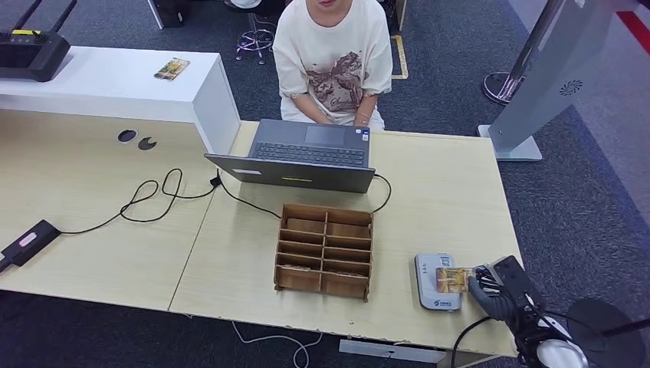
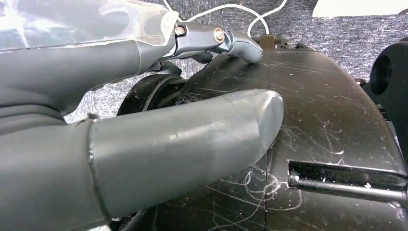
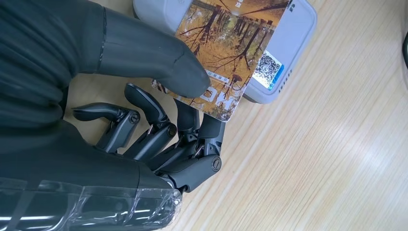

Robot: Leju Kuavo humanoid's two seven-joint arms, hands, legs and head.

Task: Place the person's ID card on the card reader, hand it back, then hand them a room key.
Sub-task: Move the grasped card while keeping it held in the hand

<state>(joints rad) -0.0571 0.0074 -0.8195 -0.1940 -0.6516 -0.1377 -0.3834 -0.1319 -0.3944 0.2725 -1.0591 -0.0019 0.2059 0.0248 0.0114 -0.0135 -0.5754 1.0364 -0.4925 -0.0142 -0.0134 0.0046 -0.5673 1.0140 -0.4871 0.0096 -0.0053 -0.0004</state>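
Note:
My right hand [image 1: 494,294] [image 3: 159,120] pinches the ID card [image 1: 452,279] [image 3: 226,53], an autumn-tree picture card, between thumb and fingers. The card lies partly over the grey-white card reader [image 1: 435,280] [image 3: 293,43] near the table's front right edge. A person [image 1: 333,57] in a pale printed T-shirt sits across the table behind a grey laptop [image 1: 306,155]. My left hand [image 2: 144,144] hangs beside dark parts of my body with nothing in it, thumb extended.
A wooden compartment box [image 1: 325,250] stands at mid-table, left of the reader. A black cable [image 1: 153,195] and a black device [image 1: 29,241] lie on the left tabletop. Another card [image 1: 172,68] rests on the white counter [image 1: 115,80]. A grey kiosk stand [image 1: 536,84] is at the far right.

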